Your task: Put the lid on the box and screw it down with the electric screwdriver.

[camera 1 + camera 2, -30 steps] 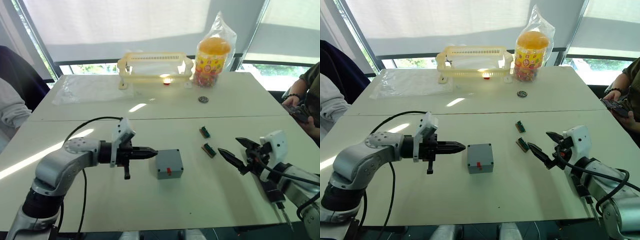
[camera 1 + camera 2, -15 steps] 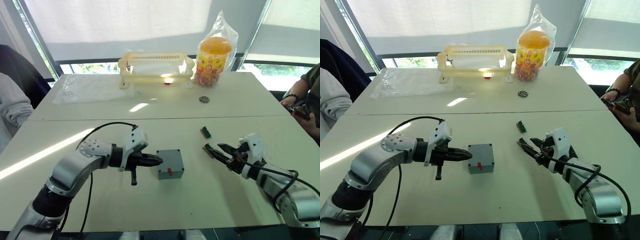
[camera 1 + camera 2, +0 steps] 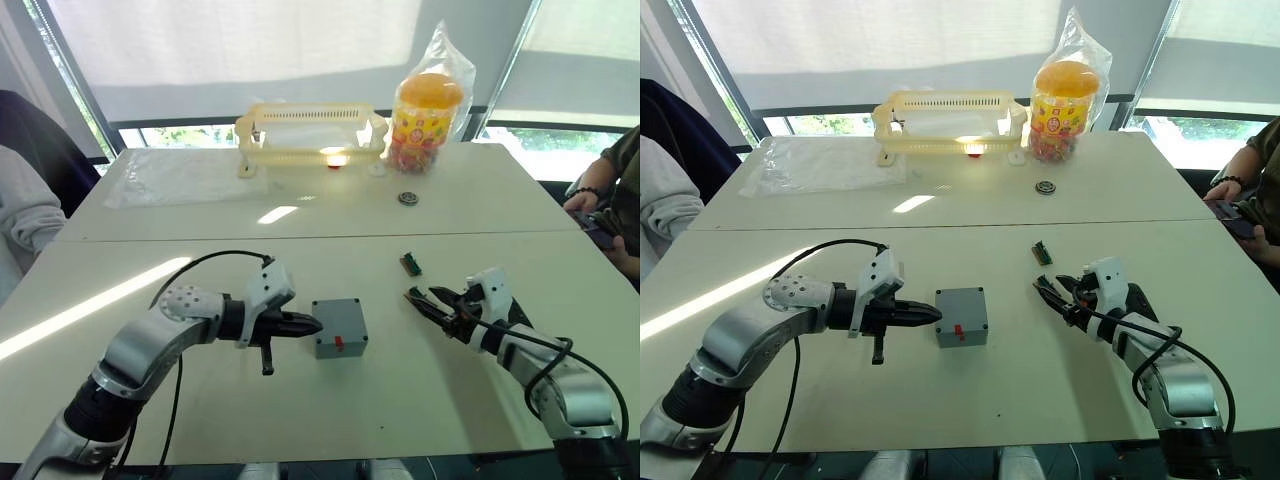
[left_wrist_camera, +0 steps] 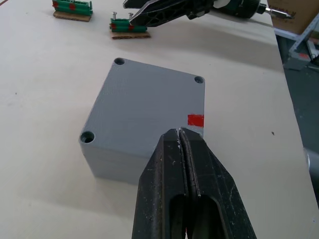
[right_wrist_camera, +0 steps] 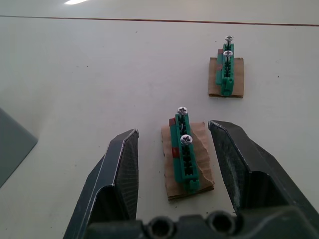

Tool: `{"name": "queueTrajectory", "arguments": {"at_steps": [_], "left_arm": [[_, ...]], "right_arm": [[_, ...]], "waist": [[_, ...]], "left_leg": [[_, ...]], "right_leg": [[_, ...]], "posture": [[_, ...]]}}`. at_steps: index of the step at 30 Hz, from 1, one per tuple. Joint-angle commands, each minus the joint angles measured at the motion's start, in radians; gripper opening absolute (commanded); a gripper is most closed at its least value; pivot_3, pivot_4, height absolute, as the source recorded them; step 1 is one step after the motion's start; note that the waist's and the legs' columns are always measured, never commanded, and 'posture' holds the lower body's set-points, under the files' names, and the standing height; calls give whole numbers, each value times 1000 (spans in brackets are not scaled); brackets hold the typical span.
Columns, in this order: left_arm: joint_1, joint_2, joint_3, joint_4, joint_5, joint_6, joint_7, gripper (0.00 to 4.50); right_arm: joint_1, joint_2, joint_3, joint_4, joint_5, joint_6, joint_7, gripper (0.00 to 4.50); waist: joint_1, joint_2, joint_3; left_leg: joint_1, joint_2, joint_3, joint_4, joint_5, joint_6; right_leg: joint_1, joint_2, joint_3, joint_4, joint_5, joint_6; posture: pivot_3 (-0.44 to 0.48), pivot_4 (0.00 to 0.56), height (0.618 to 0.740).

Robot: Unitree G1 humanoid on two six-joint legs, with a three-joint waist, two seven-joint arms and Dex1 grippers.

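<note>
The grey box (image 3: pixel 339 327) stands mid-table with a small red mark (image 4: pixel 195 120) on its side. The lid (image 4: pixel 147 107) sits flat on top of it, with screw holes at its corners. My left gripper (image 3: pixel 316 325) is shut, its tips at the box's left edge near the red mark. My right gripper (image 5: pixel 174 130) is open, and its fingers straddle a green screw holder (image 5: pixel 184 152) that carries two screws on a cardboard scrap. A black tool with a thin metal bit (image 4: pixel 273 10), apparently the electric screwdriver, lies along my right forearm.
A second green screw holder (image 3: pixel 410 264) lies just beyond the first. At the table's far side stand a yellow basket (image 3: pixel 310 130), a bagged candy jar (image 3: pixel 428 110) and a small round disc (image 3: pixel 406 198). A person sits at each side edge.
My right gripper has moved left, and its open fingers have come around the nearer screw holder. My left gripper, still shut, has moved right up to the box.
</note>
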Motion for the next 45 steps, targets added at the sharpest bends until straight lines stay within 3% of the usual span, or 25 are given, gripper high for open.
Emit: {"name": "queueTrajectory", "arguments": {"at_steps": [1,2,5,14,30,35,45], "left_arm": [[6,13,-9,-13,15,-22,-7,0],[7,14,-11,-11,19,-26,-8,0],[8,12,-16,-4,30,-33,-11,0],[6,13,-26,10,52,-56,-23,0],[-18,14,-25,50,68,-87,-53,0],[-17,58,6,50,64,-83,-69,0],[15,121,67,19,34,-50,-69,0]], "right_arm": [[-15,6,-8,-4,-7,-27,0,1872],[-15,8,-8,-2,-9,-28,0,1556],[-17,16,-10,1,-14,-31,-5,28],[-10,23,-15,-2,-26,-47,-14,28],[-17,30,-87,-187,77,37,-68,28],[-62,31,13,-340,176,147,-30,28],[-104,40,141,-291,140,134,14,28]], "waist": [[0,0,0],[0,0,0],[0,0,0],[0,0,0],[0,1,1],[-8,3,2],[-1,2,2]], "left_leg": [[0,0,0,0,0,0],[0,0,0,0,0,0],[0,0,0,0,0,0],[0,0,0,0,0,0],[0,0,0,0,0,0],[0,1,0,-1,0,0],[-2,0,-1,0,0,0]], "right_leg": [[0,0,0,0,0,0],[0,0,0,0,0,0],[0,0,0,0,0,0],[0,0,0,0,0,0],[0,0,0,0,0,0],[-1,1,0,1,0,0],[-1,0,0,-2,0,0]], "posture": [[0,150,740],[0,150,740],[0,150,740],[0,150,740],[0,150,740],[0,150,740],[0,150,740]]}}
